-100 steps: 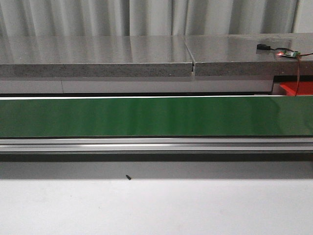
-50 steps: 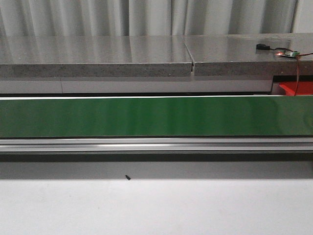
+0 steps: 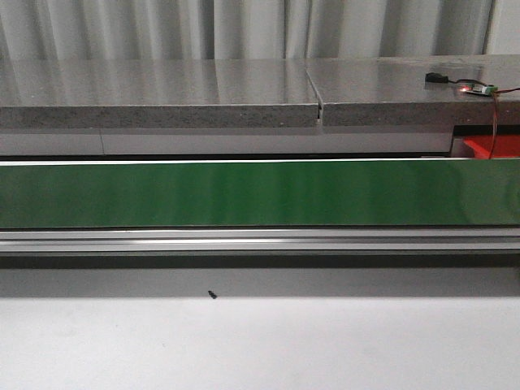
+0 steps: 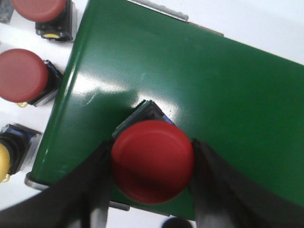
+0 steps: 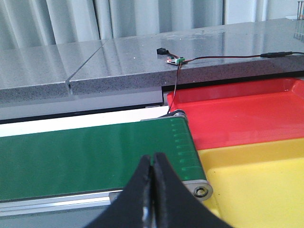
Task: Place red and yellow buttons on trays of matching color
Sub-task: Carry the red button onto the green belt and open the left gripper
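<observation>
- We see the left gripper w/ its fingers closed around a red button, one finger on each side of the cap.
- That button sits on the green belt, near the belt's end roller.
- Off the belt, on white surface: two more red buttons and, plus a yellow button at the frame edge.
- Right gripper has its fingertips pressed together, nothing between them; it hangs over the near edge of the belt's right end.
- Red tray lies just right of the belt end, yellow tray nearer to us, touching it.
- Front view: belt bare, no arms in sight; only a corner of the red tray at far right.
</observation>
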